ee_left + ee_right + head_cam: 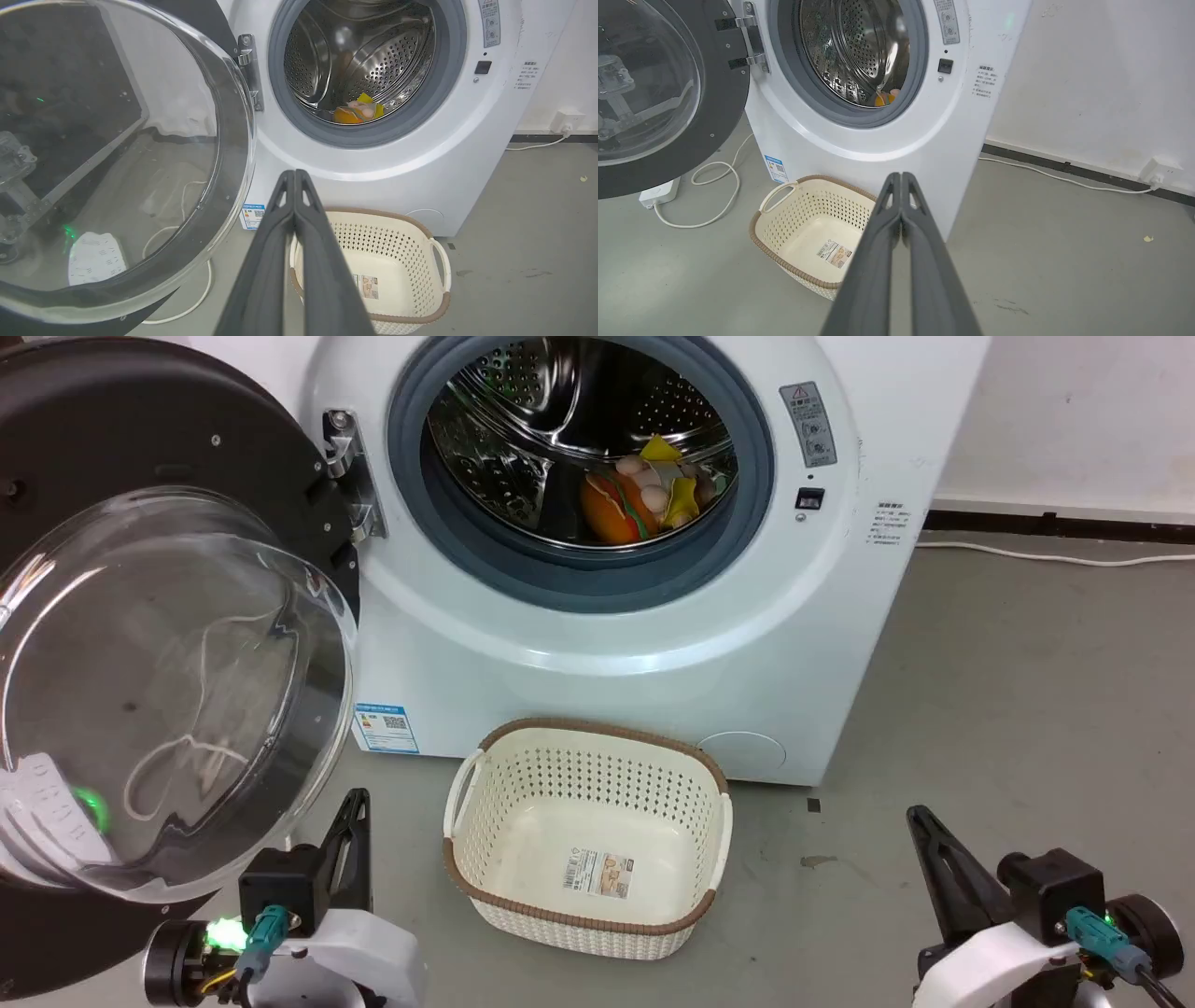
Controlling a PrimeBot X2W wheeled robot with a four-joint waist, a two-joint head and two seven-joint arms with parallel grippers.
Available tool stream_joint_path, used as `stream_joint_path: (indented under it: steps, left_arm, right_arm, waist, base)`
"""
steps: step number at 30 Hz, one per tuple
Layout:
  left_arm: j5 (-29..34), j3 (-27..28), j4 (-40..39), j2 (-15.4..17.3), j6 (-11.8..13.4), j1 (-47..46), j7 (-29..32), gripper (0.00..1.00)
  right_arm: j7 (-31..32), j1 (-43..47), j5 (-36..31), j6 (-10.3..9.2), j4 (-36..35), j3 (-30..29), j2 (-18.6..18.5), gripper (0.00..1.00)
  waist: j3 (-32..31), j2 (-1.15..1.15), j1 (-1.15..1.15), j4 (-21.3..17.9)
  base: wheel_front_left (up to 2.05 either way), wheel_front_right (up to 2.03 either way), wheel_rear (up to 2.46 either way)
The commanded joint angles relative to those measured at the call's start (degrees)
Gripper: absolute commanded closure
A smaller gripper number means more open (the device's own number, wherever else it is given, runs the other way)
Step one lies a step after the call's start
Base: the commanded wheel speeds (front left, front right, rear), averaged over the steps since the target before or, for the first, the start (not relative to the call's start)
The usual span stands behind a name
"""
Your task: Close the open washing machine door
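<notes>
Head view: one washing machine door (159,644), a glossy black rim around a bulging clear glass bowl, stands swung wide at the left of the one white washing machine (607,653). One cream basket (588,840) sits on the floor in front.

Left wrist view: the left gripper (294,173) has both fingers pressed together, empty.

Right wrist view: the right gripper (901,175) is likewise clenched on nothing.

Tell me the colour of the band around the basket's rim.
Brown woven-look band on the cream basket; head view shows it best.
</notes>
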Motion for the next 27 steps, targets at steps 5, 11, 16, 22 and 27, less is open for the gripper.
stream_joint_path:
  steps: [5,11,16,22,27]
  left_arm:
    - [0.1,0.1,-0.2,0.0,0.1,0.8,0.0,1.00]
    - [0.1,0.1,-0.2,0.0,0.1,0.8,0.0,1.00]
    - [0.1,0.1,-0.2,0.0,0.1,0.8,0.0,1.00]
    - [0.1,0.1,-0.2,0.0,0.1,0.8,0.0,1.00]
    - [0.1,0.1,-0.2,0.0,0.1,0.8,0.0,1.00]
  right_arm:
    - [0.0,-0.8,0.3,0.03,-0.3,0.0,0.2,1.00]
    - [0.0,-0.8,0.3,0.03,-0.3,0.0,0.2,1.00]
    - [0.0,-0.8,0.3,0.03,-0.3,0.0,0.2,1.00]
    - [0.0,-0.8,0.3,0.03,-0.3,0.0,0.2,1.00]
    - [0.0,-0.8,0.3,0.03,-0.3,0.0,0.2,1.00]
  waist:
    - [0.0,0.00,0.00,0.0]
    - [0.0,0.00,0.00,0.0]
    - [0.0,0.00,0.00,0.0]
    - [0.0,0.00,0.00,0.0]
    - [0.0,0.00,0.00,0.0]
  base:
    - [0.00,0.00,0.00]
    - [0.00,0.00,0.00]
    - [0.00,0.00,0.00]
    - [0.00,0.00,0.00]
    - [0.00,0.00,0.00]
